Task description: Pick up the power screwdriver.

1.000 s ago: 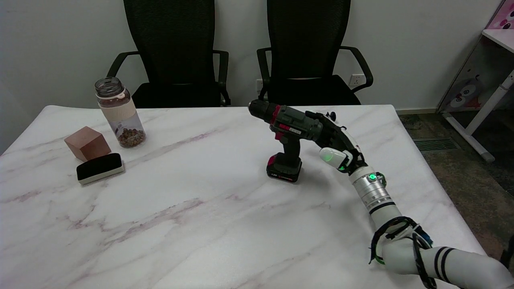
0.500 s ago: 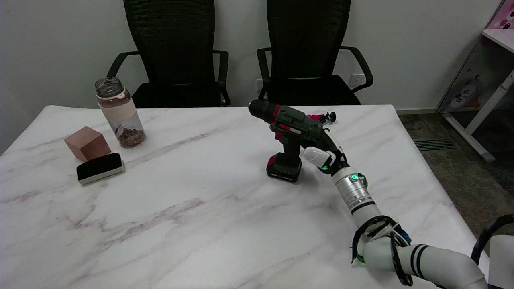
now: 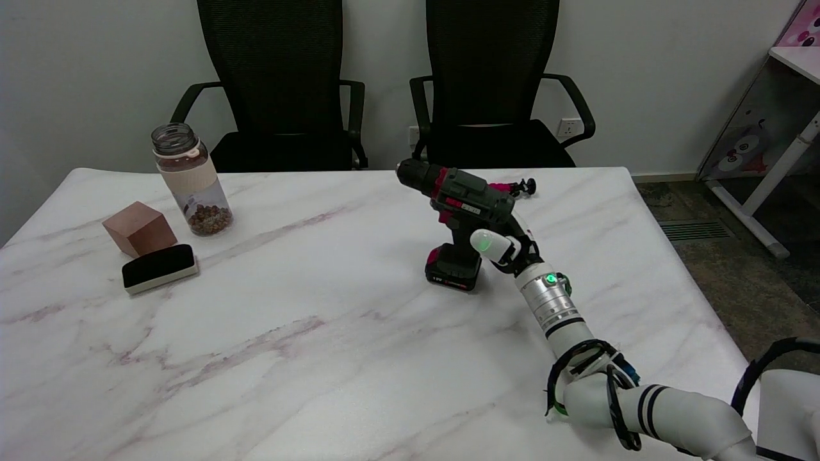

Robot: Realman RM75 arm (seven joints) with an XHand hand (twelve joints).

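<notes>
Approach to the power screwdriver [image 3: 462,221], grasp not yet confirmed.

Screwdriver stood upright on its battery base near the middle of the marble table [image 3: 307,358], chuck pointing up and to the left; the right hand [image 3: 506,246] was at the back of its handle, just beside or touching it, one white fingertip [image 3: 483,241] showing against the grip; whether the fingers had wrapped the handle or lay open behind it could not be told, the tool's body hiding most of them; the step in hand looked like the closing-in before the grasp; the next move likely called for a firm wrap round the handle, then a straight lift, since the heavy base could tip the tool if nudged sideways.
</notes>
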